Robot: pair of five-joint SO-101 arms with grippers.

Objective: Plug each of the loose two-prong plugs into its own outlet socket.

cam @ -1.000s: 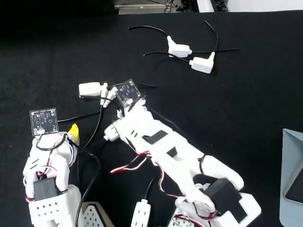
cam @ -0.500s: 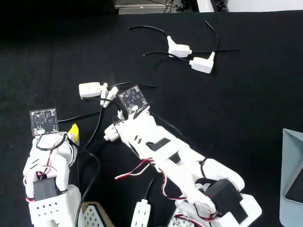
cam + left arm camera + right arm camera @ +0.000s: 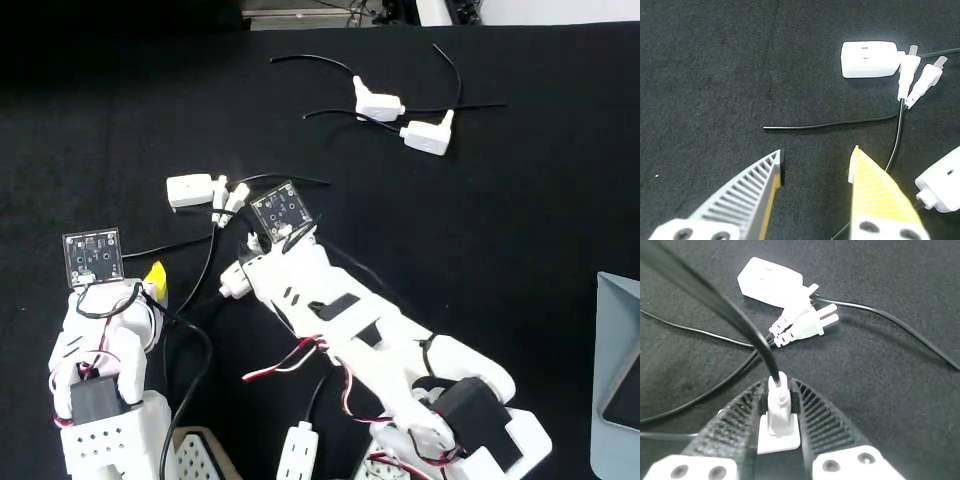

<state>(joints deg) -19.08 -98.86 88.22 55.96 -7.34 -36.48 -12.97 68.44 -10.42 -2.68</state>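
Two plugs (image 3: 805, 325) lie just beside the outlet block (image 3: 769, 281); a third plug (image 3: 778, 415) is clamped in the right gripper (image 3: 779, 389) nearby, left gripper (image 3: 816, 154) spread apart above the worktop (image 3: 705, 65). Risk: its trailing cord (image 3: 715, 299) could twist that plug off-axis (prongs miss the socket). Held plug's prongs are hidden, so orientation is unclear.

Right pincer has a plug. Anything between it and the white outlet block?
Yes. Two loose plugs lie against the outlet block on the side facing the right pincer and held plug; the block's slotted top is uncovered.
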